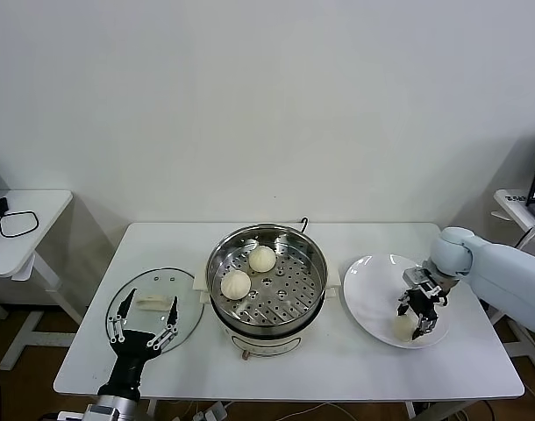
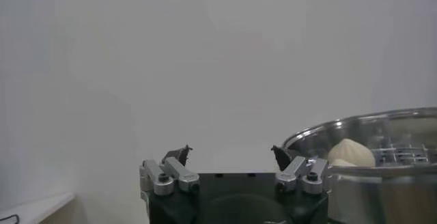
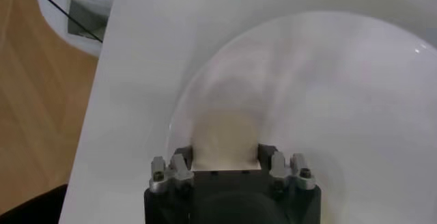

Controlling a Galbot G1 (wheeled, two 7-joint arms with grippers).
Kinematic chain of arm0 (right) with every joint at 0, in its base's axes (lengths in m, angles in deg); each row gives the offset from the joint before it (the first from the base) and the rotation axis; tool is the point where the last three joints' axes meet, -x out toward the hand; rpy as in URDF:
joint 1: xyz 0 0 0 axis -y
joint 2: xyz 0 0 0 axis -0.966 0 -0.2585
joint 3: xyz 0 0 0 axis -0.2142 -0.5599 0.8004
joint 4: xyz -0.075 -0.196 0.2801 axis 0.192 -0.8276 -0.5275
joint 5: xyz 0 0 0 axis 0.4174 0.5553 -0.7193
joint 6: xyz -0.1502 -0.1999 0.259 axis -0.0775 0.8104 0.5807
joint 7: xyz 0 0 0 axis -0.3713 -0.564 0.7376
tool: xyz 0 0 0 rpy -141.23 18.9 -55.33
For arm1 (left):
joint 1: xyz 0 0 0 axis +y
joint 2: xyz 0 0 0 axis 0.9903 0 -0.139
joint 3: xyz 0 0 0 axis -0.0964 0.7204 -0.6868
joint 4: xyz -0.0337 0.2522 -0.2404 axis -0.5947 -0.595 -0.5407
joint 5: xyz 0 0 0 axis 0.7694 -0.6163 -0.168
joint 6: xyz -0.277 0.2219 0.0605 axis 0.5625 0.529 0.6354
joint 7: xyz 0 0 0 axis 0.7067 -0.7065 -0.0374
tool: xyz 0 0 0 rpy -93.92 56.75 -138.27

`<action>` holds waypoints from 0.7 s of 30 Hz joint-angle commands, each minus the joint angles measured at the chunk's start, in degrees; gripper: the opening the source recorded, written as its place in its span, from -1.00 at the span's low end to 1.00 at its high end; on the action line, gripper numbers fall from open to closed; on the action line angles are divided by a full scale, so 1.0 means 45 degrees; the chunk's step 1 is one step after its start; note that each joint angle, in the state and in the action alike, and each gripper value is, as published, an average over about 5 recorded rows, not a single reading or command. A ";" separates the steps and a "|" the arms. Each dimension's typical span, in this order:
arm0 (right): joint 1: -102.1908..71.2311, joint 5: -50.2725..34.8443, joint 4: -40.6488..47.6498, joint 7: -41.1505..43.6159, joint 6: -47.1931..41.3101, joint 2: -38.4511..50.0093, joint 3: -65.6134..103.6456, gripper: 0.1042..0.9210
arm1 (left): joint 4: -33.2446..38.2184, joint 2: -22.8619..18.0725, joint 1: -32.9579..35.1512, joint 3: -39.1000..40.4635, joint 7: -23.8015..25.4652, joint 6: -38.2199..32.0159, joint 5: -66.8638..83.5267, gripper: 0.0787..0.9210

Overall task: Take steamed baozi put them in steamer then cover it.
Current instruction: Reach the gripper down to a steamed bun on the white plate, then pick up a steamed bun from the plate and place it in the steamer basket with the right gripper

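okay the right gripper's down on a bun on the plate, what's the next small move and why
Probably lift straight up. The right gripper is closing on the baozi on the white plate, and the steamer holds only two buns, with open tray space beside them.

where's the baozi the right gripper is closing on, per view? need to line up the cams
Head view: the baozi sits at the near edge of the white plate, between the fingers of the right gripper.
Left wrist view: not in it; only the steamer shows, with another bun inside.
Right wrist view: baozi just beyond the gripper body, between its fingers.
Shared landmark: the white plate, in the head and right wrist views.
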 commanded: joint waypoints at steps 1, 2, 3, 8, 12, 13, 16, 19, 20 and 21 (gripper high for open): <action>0.2327 -0.0680 -0.0788 0.0286 0.0676 -0.0095 -0.0482 0.28 | 0.0039 0.0023 -0.0029 0.0039 -0.0002 0.0055 0.0000 0.77; 0.2978 -0.0944 -0.0979 0.0296 0.0946 -0.0204 -0.0765 0.28 | 0.0050 0.0029 -0.0039 0.0051 -0.0001 0.0071 -0.0002 0.77; 0.3493 -0.1171 -0.1118 0.0295 0.1174 -0.0311 -0.1031 0.28 | 0.0057 0.0034 -0.0046 0.0059 -0.0001 0.0085 -0.0002 0.77; 0.6955 -0.2524 -0.1973 0.0084 0.2959 -0.1716 -0.2515 0.28 | 0.0107 0.0094 -0.0044 0.0082 0.0000 0.0117 -0.0004 0.77; 0.8355 -0.2788 -0.2564 -0.0296 0.4079 -0.3130 -0.2897 0.27 | 0.0130 0.0127 0.0005 0.0100 -0.0004 0.0092 -0.0003 0.77; 0.8526 -0.2780 -0.2744 -0.0407 0.4310 -0.3468 -0.2912 0.27 | 0.0135 0.0132 0.0017 0.0108 -0.0006 0.0084 -0.0003 0.77; 0.8834 -0.2616 -0.3390 -0.0728 0.4840 -0.4316 -0.2917 0.26 | 0.0161 0.0147 0.0042 0.0127 -0.0008 0.0071 -0.0003 0.77; 0.8819 -0.2121 -0.4039 -0.1071 0.5394 -0.4949 -0.2851 0.26 | 0.0184 0.0149 0.0052 0.0133 -0.0009 0.0061 -0.0003 0.77; 0.8765 -0.1926 -0.4245 -0.1193 0.5593 -0.5113 -0.2831 0.26 | 0.0186 0.0149 0.0054 0.0135 -0.0010 0.0056 -0.0002 0.77; 0.8698 -0.1743 -0.4427 -0.1315 0.5772 -0.5237 -0.2830 0.26 | 0.0186 0.0147 0.0057 0.0136 -0.0012 0.0050 -0.0003 0.77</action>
